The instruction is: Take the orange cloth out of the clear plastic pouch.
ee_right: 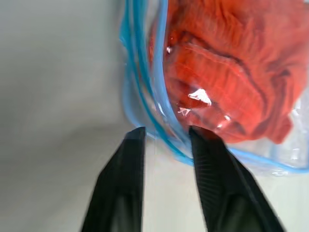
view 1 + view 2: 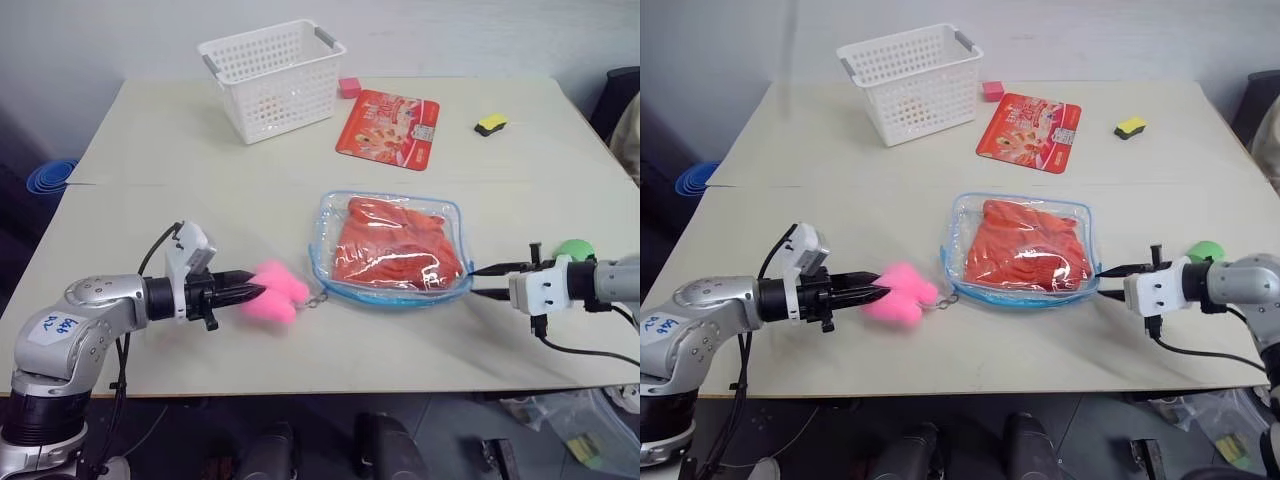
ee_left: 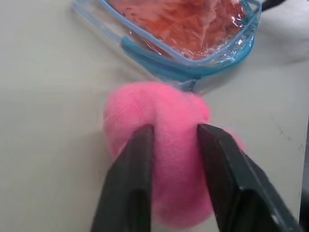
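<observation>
The clear plastic pouch (image 2: 330, 215) lies flat at the table's middle, blue-edged, with the orange cloth (image 2: 395, 250) folded inside it. A pink plush toy (image 2: 280, 295) hangs off the pouch's left corner by a small chain (image 2: 318, 298) and rests on the table. My left gripper (image 2: 250, 291) reaches in from the left, shut on the plush, which bulges between its fingers (image 3: 140, 159). My right gripper (image 2: 482, 281) stands open at the pouch's right edge. In the right wrist view the blue edging (image 1: 164, 121) sits just at its fingertips (image 1: 205, 137).
A white lattice basket (image 2: 272, 78) stands at the back, a small pink block (image 2: 349, 87) beside it. A red printed packet (image 2: 389, 128) lies behind the pouch. At the back right is a yellow-and-black item (image 2: 490, 124). A green object (image 2: 575, 249) sits by my right wrist.
</observation>
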### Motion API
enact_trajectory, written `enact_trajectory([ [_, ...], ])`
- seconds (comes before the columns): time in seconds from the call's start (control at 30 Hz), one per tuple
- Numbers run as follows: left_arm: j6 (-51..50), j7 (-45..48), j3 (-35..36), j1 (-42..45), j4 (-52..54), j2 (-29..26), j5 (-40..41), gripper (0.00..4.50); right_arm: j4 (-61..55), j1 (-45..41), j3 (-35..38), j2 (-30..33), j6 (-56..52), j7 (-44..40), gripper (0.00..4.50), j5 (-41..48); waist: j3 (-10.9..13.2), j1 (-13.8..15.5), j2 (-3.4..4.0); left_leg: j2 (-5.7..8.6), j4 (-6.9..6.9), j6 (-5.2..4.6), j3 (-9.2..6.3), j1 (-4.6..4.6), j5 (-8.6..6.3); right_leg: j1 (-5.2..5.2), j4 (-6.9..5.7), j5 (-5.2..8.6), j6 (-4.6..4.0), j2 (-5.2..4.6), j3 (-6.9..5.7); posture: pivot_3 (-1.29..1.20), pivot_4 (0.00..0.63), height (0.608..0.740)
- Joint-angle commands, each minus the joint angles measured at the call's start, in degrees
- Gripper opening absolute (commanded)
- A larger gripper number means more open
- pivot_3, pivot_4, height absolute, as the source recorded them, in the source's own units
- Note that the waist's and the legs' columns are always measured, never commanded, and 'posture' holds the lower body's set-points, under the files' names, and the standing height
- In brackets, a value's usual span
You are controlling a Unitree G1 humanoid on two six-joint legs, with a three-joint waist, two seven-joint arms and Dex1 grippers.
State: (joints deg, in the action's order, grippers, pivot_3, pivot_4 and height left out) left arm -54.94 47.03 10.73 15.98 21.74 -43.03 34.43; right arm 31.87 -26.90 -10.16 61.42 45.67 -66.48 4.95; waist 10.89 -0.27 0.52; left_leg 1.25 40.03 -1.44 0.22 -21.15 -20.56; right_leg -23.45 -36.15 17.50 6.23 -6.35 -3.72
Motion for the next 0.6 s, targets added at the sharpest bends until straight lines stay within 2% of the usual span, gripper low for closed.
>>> enact_trajectory([
  [0.03,0.96,-0.52,4.21,-0.4,-0.28,-1.25,1.35,2.61,-4.47,2.85,5.0,3.46,-3.19,0.07,2.73,2.71,0.0,0.1,0.0,0.0,0.0,0.0,0.0,0.01,0.0,0.0,0.02,0.0,0.0,0.0,0.0,0.0,0.15,0.74],
  [0.2,9.79,6.13,1.22,3.44,-7.79,-11.25,-5.12,4.22,-10.37,8.16,11.35,5.88,-11.67,1.42,4.49,6.04,0.0,0.15,0.0,0.01,0.01,0.01,-0.02,0.03,0.0,0.01,0.1,0.0,0.0,-0.01,-0.02,0.0,0.15,0.74],
  [0.23,11.69,7.9,0.05,5.94,-8.95,-12.67,-5.73,4.49,-13.58,10.3,12.97,6.5,-16.31,0.63,4.5,8.75,0.0,0.15,0.0,0.02,0.0,0.01,0.0,0.02,0.0,0.01,0.1,0.0,0.0,0.0,-0.01,0.0,0.15,0.74],
  [0.3,12.56,10.33,-2.66,12.89,-9.63,-12.94,-4.95,4.49,-21.79,16.35,16.71,8.29,-27.71,-1.6,4.5,15.7,0.0,0.91,0.01,0.03,0.0,0.01,-0.05,0.0,0.0,0.02,0.13,0.0,0.0,-0.01,-0.04,0.0,0.15,0.74],
  [0.4,14.84,11.91,-9.73,21.57,-7.89,-9.13,-6.39,4.49,-34.2,25.65,23.94,9.61,-40.64,-2.64,4.5,23.65,0.0,1.87,0.01,0.07,0.03,-0.03,-0.12,-0.08,-0.03,0.07,0.09,-0.02,0.03,-0.04,-0.15,0.0,0.15,0.74],
  [0.6,32.53,13.32,-27.21,26.96,-9.31,-1.9,-22.42,4.49,-51.44,35.08,35.02,7.28,-60.84,0.13,4.5,34.6,0.02,1.59,-0.02,0.14,0.01,-0.16,0.05,-0.08,-0.09,0.14,0.16,-0.13,0.24,0.12,-0.21,0.0,0.15,0.74],
])
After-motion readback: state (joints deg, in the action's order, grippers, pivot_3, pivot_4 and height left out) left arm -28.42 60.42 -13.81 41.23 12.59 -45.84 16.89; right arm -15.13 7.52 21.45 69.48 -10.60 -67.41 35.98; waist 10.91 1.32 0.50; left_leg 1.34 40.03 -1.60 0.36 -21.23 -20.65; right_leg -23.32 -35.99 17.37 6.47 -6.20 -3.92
